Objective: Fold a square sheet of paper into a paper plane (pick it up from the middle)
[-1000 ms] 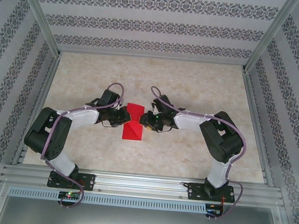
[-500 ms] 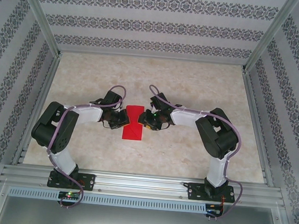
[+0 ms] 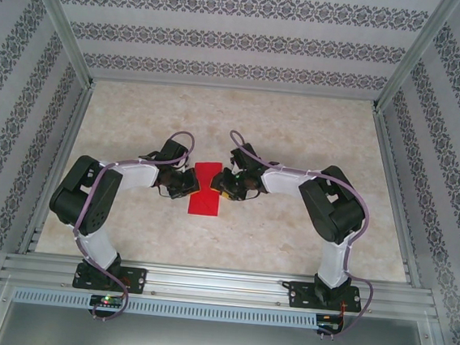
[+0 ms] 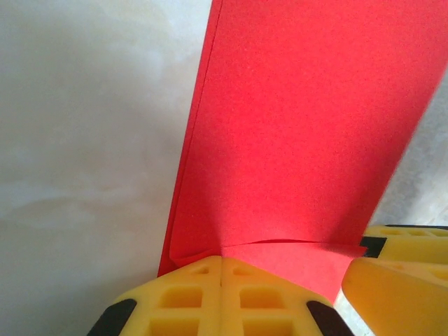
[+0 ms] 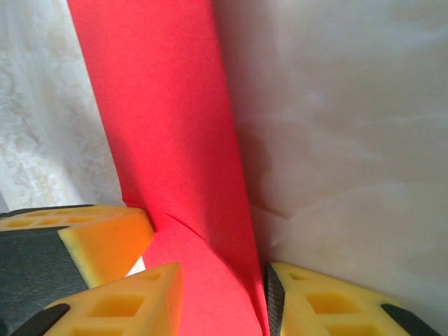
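At centre, the red paper (image 3: 204,193) (a folded strip) now lies flatter.

A robot lab booth: aluminium frame (image 3: 219,282), patterned wall panels (image 3: 242,43), marbled tabletop (image 3: 299,130).

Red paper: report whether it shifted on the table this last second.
No. The red paper keeps its place: its near edge lies as far from the front rail as before.

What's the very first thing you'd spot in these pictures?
The bright red folded sheet of paper, lying in the middle of the pale table, jumps out first. The left gripper and the right gripper, both with yellow fingers, touch it from opposite sides.
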Controlling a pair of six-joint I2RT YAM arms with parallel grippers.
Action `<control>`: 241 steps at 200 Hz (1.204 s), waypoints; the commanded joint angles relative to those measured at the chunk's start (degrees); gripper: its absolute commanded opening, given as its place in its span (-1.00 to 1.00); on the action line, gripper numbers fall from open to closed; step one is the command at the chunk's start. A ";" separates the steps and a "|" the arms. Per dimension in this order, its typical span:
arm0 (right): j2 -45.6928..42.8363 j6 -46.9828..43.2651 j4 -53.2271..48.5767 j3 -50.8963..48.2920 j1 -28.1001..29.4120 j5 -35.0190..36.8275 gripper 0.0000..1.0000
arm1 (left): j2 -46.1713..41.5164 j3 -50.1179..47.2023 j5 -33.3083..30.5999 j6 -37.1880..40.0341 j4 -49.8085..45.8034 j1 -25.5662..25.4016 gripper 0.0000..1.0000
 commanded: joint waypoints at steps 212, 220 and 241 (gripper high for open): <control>-11.96 -8.59 8.45 -10.01 -1.02 -2.52 -0.92 | -16.05 -2.58 -9.55 -1.54 -3.83 -0.48 -0.98; -13.88 -10.21 4.67 -9.56 -1.39 -1.04 -0.93 | -17.60 -2.60 -11.20 -1.35 -4.84 -0.53 -0.98; -19.77 -14.98 -6.30 -7.90 -2.40 4.71 -0.94 | -22.14 -2.68 -14.71 -1.16 -6.81 -0.48 -0.97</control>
